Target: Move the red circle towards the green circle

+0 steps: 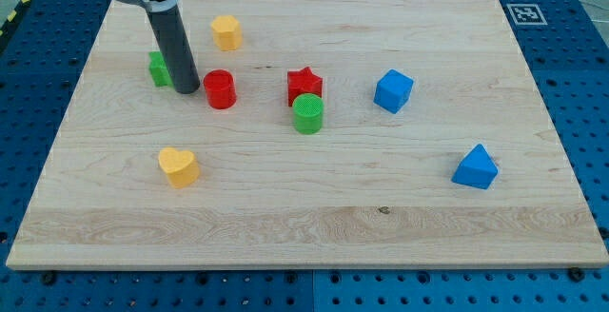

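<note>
The red circle [220, 89] stands on the wooden board at the upper left of centre. The green circle [308, 113] stands to its right and slightly lower, touching the red star [304, 86] just above it. My tip [187, 89] rests on the board just left of the red circle, very close to it; I cannot tell if they touch. The rod rises up and to the left from there.
A green block [159, 68] sits half hidden behind the rod. A yellow hexagon-like block [226, 32] lies above, a yellow heart [178, 166] below left. A blue cube [393, 91] and a blue triangular block [475, 167] lie at the right.
</note>
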